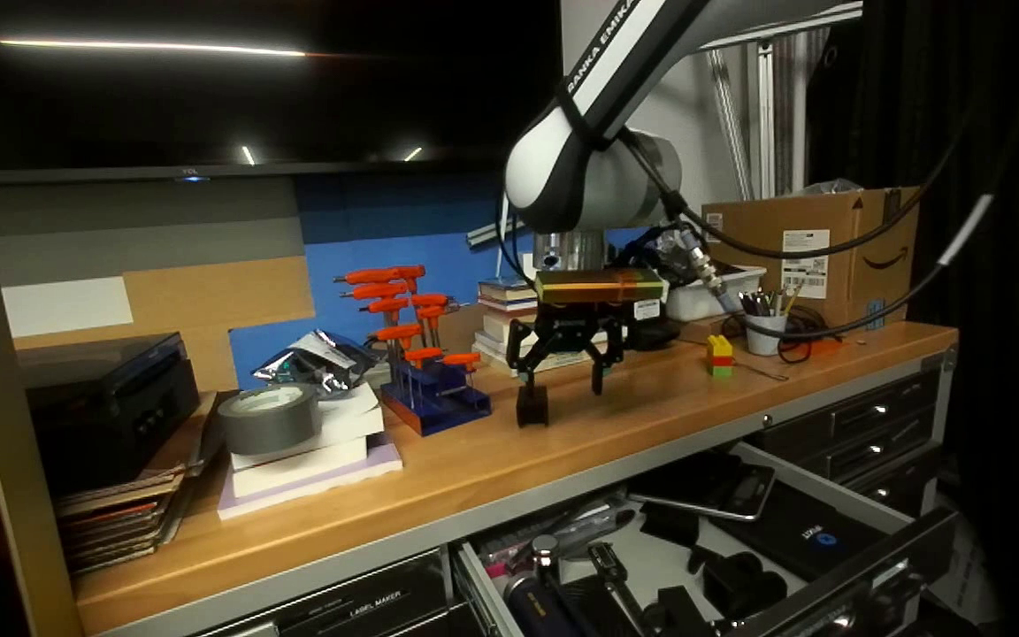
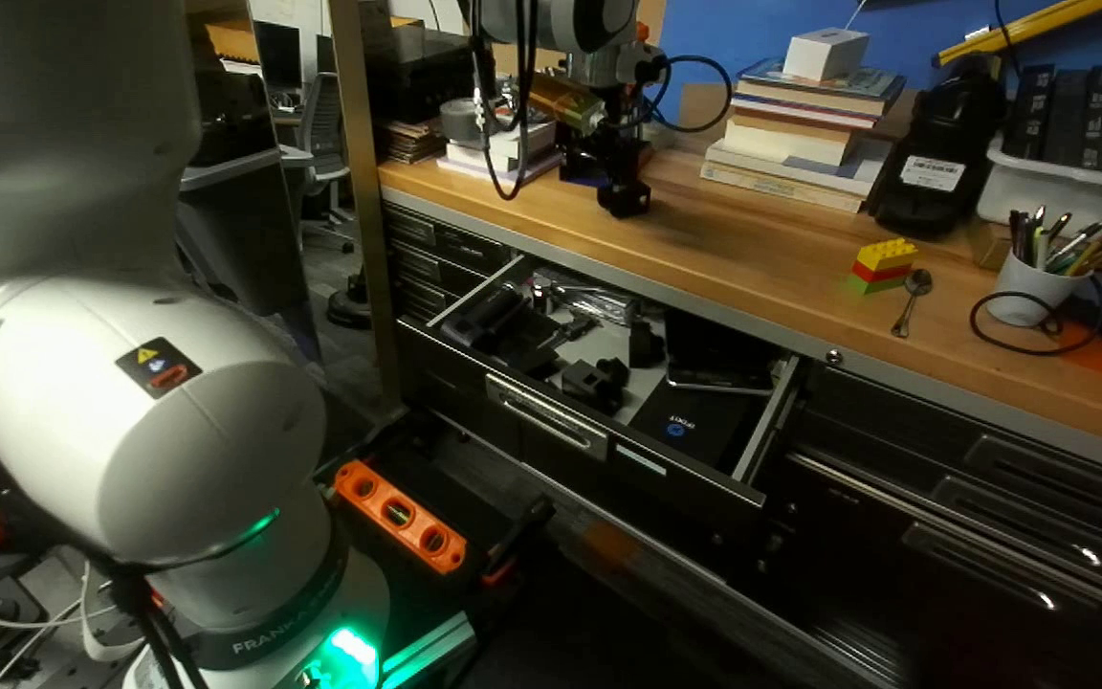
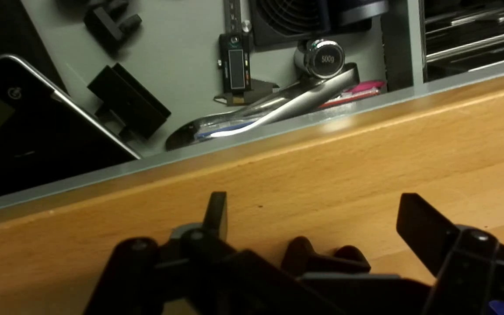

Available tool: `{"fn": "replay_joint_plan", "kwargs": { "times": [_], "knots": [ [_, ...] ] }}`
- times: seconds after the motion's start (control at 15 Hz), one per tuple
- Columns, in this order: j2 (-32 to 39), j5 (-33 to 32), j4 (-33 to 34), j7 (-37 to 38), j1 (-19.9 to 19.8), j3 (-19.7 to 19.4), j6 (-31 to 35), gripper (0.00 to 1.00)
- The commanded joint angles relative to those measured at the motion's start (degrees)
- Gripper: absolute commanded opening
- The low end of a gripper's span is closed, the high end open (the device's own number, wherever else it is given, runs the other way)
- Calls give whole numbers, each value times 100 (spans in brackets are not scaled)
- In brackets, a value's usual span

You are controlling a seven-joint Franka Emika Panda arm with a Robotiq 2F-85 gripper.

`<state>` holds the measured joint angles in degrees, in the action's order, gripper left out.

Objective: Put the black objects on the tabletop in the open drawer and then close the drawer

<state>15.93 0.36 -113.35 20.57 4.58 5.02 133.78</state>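
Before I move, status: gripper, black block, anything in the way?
Gripper open, low over tabletop. Black block there, not gripped. Drawer open. Blue tool stand nearby, possible snag.

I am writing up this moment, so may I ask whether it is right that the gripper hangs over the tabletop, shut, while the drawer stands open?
Not quite: the gripper is open, not shut; the wrist view shows its fingers apart. It does hang over the tabletop, and the drawer stands open.
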Motion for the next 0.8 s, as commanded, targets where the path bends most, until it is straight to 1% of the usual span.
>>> {"fn": "replay_joint_plan", "kwargs": {
  "times": [0.0,0.27,0.47,0.73],
  "knots": [
    [836,-222,1186,458,310,-221,-440,100],
    [1402,-124,2015,704,466,-379,-675,100],
    [1737,-135,2420,803,541,-491,-663,100],
    [2094,-155,2788,844,589,-621,-676,100]
  ]
}}
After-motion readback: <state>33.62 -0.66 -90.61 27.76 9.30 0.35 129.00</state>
